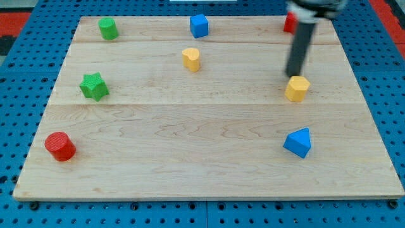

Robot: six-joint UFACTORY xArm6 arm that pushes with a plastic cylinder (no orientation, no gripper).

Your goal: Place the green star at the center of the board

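Note:
The green star [94,86] lies near the board's left edge, about halfway up. My tip [293,75] is far off at the view's right, just above a yellow hexagonal block [297,88] and almost touching it. The dark rod rises from there to the view's top. The wooden board [209,126] fills most of the view.
A green cylinder [108,28] sits top left, a blue cube [199,26] top centre, a yellow heart-like block [191,59] below it. A red block [289,23] is partly hidden behind the rod. A red cylinder [60,146] sits bottom left, a blue triangular block [298,142] bottom right.

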